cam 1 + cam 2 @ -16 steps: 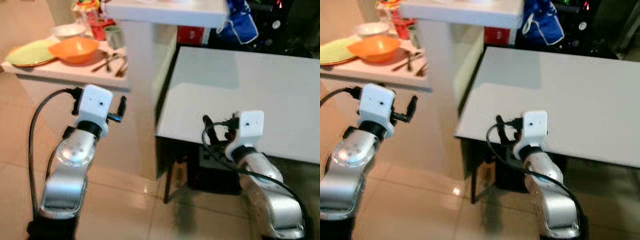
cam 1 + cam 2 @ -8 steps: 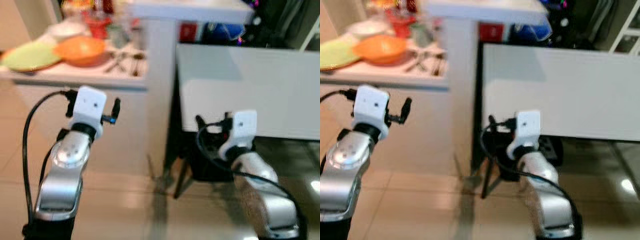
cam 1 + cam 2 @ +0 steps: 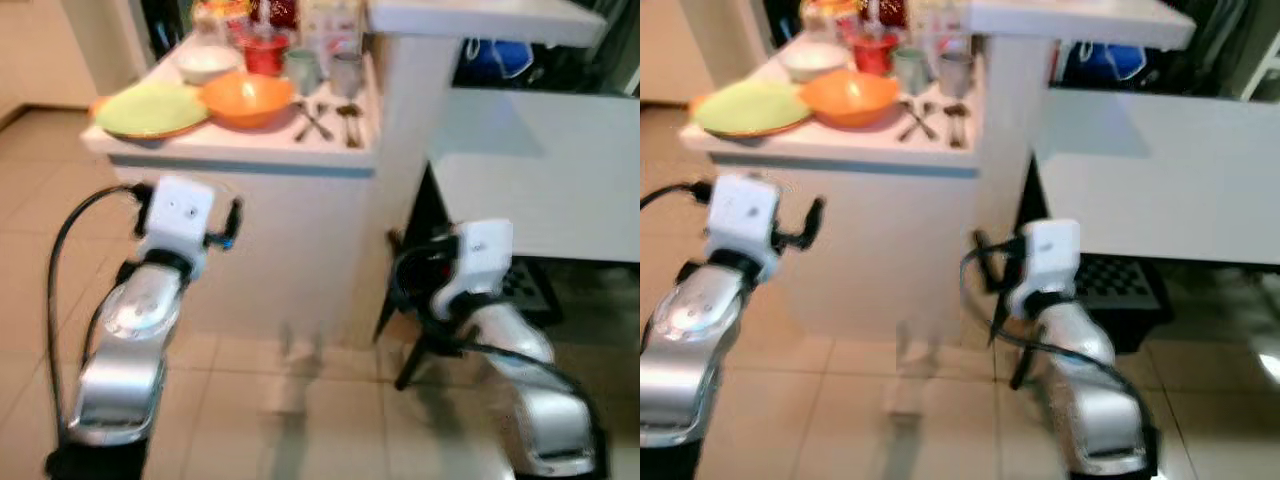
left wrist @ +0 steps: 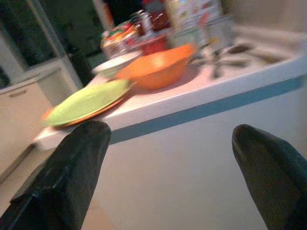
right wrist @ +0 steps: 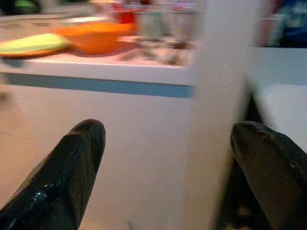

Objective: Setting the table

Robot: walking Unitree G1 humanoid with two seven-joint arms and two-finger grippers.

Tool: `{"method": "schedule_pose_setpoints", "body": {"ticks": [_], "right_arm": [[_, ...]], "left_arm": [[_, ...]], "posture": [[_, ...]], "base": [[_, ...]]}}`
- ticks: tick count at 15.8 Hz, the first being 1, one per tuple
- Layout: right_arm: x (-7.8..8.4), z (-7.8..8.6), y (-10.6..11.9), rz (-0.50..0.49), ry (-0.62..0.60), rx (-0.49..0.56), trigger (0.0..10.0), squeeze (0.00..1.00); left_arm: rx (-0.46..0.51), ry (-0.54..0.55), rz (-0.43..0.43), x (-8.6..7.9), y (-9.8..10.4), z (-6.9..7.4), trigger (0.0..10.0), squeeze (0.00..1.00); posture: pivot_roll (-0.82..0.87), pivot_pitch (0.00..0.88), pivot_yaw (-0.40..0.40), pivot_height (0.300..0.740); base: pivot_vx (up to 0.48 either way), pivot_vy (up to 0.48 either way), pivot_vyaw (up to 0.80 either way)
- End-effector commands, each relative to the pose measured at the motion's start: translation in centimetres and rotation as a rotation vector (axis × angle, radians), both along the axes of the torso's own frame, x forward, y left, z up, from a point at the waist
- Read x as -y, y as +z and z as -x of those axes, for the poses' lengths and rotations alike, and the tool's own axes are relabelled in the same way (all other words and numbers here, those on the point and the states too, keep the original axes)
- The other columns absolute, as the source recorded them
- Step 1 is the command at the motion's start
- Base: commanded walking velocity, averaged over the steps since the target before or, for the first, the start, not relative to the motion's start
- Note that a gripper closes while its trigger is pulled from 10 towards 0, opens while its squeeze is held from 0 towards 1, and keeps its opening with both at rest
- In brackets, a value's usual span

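Left wrist view looks between two black fingers [image 4: 72,172] spread wide apart with nothing held; the left gripper [image 4: 177,177] faces the white counter [image 4: 201,143] from below its edge. The right gripper [image 5: 172,167] is likewise wide open and empty, pointed at the same counter front beside its white pillar [image 5: 225,96].

On the counter top, an orange bowl [image 3: 245,98] sits near the middle, shallow and glossy. Just beside it, toward the counter's outer end, lies a lime green plate [image 3: 150,108] stacked on an orange plate whose rim peeks out beneath. Behind these is a white bowl [image 3: 207,63]. On the pillar side of the orange bowl lie forks and spoons [image 3: 330,112], blurred, with two grey-green cups [image 3: 322,70] behind them and a red container [image 3: 262,52] further back.

Past the pillar stands a white table [image 3: 560,190], lower than the counter. Both silver arms hang over tan floor tiles [image 3: 250,420].
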State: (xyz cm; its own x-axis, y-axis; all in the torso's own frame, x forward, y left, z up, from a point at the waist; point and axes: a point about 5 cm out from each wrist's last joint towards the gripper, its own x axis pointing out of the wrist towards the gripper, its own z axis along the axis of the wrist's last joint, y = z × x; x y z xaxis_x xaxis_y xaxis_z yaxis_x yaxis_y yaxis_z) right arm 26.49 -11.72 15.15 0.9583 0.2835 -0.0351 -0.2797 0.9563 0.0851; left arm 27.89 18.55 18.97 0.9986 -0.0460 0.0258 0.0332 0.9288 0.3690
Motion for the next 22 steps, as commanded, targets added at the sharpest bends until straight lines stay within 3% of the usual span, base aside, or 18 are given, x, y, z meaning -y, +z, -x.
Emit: {"method": "schedule_pose_setpoints", "body": {"ticks": [1,22], "right_arm": [[0.8,-0.1,0.5,0.015,-0.019,0.023,10.0,0.00],[0.4,-0.8,1.9,0.042,0.000,0.071,10.0,0.00]], "left_arm": [[0.025,-0.017,0.002,0.6,0.6,-0.2,10.0,0.00],[0.038,0.018,0.004,0.4,0.4,-0.2,10.0,0.00]], "posture": [[0.06,0.000,-0.004,0.740],[0.06,0.000,-0.007,0.740]], "base": [[0.000,0.480,-0.80],[0.000,0.474,-0.76]]}}
